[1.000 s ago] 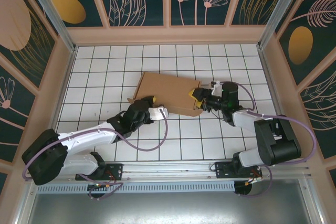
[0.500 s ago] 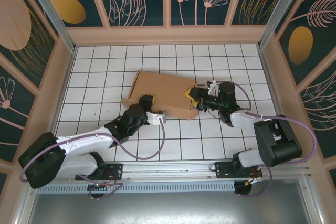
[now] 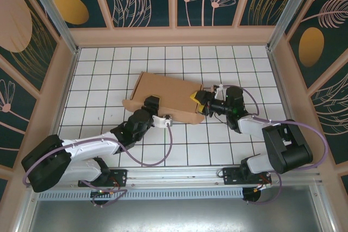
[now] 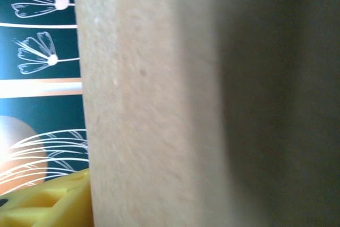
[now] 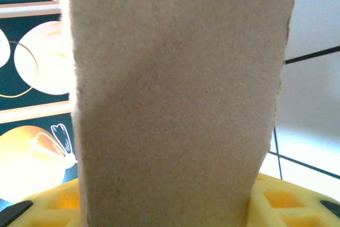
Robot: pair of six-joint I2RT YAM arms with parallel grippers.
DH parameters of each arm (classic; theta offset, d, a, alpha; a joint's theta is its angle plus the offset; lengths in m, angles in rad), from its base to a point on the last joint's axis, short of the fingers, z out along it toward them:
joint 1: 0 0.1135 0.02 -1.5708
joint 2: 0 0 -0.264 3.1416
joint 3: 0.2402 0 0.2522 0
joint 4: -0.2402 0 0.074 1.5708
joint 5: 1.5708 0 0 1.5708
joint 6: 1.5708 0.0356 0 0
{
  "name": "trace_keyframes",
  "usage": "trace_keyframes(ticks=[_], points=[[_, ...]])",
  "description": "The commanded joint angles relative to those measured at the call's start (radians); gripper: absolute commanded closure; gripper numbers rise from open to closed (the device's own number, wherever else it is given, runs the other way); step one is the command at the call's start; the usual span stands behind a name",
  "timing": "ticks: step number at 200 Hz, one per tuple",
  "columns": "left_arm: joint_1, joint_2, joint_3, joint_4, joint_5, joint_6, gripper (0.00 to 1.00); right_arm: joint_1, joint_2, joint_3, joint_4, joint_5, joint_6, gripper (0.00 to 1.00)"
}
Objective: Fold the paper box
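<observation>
A: Since you've got the top view, where's the box (image 3: 166, 93)?
B: Centre of the table (image 3: 98, 63), slanting down to the right. Left gripper (image 3: 151, 102) sits at its lower-left edge, right gripper (image 3: 197, 100) at its right end.
A: Clamped or loose?
B: Can't tell for either; cardboard hides the jaws up close.

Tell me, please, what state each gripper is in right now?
Left gripper: against the near edge of the paper box; whether it grips cannot be told.
Right gripper: closed on the paper box's right end.
</observation>
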Motion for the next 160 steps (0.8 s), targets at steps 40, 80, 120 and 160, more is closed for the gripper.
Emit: trace_keyframes(ticks=[40, 80, 120, 160], points=[[-0.02, 0.032, 0.033, 0.096, -0.098, 0.115, 0.51, 0.026, -0.007, -0.026, 0.127, -0.077, 0.056, 0.39], [-0.023, -0.03, 0.095, -0.16, -0.078, -0.006, 0.56, -0.001, -0.068, -0.031, 0.024, -0.019, 0.013, 0.16], [-0.021, -0.01, 0.303, -0.626, -0.042, -0.241, 0.61, -0.087, -0.195, 0.008, -0.305, 0.082, -0.169, 0.09], [-0.021, 0.075, 0.536, -1.086, 0.076, -0.468, 0.64, -0.203, -0.324, 0.119, -0.742, 0.309, -0.414, 0.08]])
